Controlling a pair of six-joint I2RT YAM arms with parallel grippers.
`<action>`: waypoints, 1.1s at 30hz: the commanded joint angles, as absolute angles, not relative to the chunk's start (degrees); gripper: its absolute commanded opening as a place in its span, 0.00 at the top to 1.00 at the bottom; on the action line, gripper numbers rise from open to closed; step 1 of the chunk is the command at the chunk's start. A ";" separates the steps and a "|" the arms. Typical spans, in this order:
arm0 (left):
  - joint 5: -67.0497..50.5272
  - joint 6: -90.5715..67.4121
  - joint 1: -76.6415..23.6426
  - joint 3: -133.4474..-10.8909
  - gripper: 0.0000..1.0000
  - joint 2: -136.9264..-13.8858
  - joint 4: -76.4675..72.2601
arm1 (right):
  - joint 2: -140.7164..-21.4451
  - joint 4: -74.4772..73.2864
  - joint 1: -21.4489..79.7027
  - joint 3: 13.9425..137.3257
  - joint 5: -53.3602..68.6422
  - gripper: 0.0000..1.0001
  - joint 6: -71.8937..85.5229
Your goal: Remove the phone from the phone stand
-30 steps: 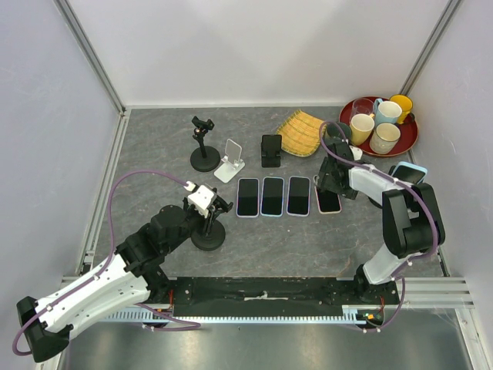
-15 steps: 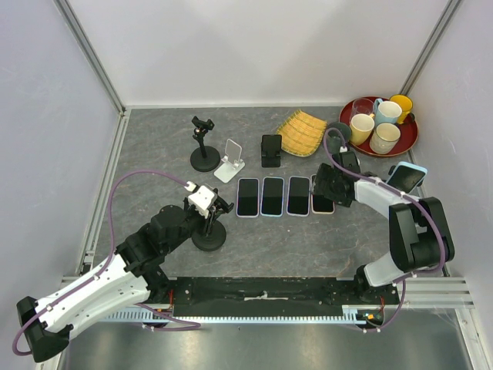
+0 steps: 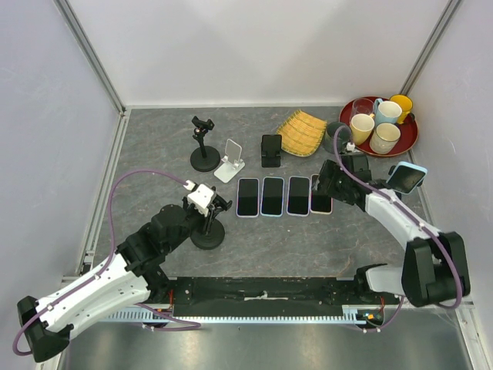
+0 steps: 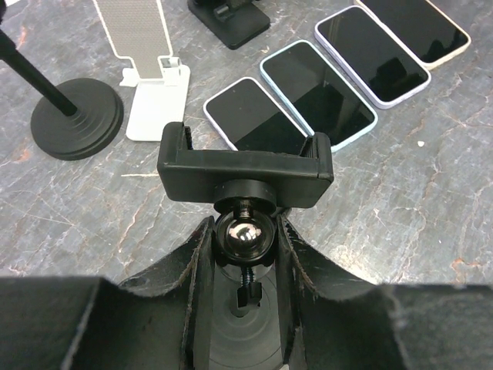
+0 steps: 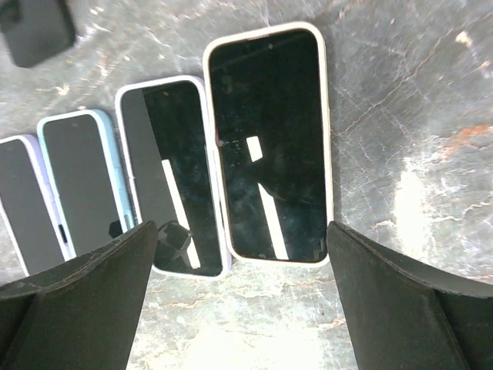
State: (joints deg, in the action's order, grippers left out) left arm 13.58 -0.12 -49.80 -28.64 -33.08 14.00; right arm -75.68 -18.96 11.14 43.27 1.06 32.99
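Note:
My left gripper [image 4: 243, 231] is shut on the ball joint of a black phone stand [image 3: 209, 231] with a round base. The stand's clamp [image 4: 245, 166] holds nothing. Several phones lie flat in a row. The rightmost, a white-cased phone [image 5: 269, 139], lies face up on the table. My right gripper [image 5: 243, 227] hovers open over its near end, touching nothing. Beside it lies a lilac-cased phone [image 5: 169, 177]. A blue-cased phone [image 3: 406, 177] stands tilted at the far right; I cannot see what props it up.
At the back stand another black round-base stand [image 3: 204, 146], a white folding stand [image 3: 230, 159] and a small black stand [image 3: 271, 149]. A woven yellow mat [image 3: 302, 132] and a red tray [image 3: 408, 137] of cups sit back right. Walls close three sides.
My right arm's elbow has swung out toward the near right, and its open gripper has shifted slightly left over the rightmost phone. The left arm and its stand have not moved.

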 commanded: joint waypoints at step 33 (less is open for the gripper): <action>4.39 2.63 -1.06 -51.31 0.98 -88.58 -42.54 | -37.00 -8.61 28.12 33.84 -4.66 0.02 19.25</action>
State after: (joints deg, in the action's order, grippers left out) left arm 4.10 -3.44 -1.80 -44.38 -85.17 -30.76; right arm -37.36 -10.92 27.59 34.65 -2.17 20.58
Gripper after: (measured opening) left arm 0.377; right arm 0.982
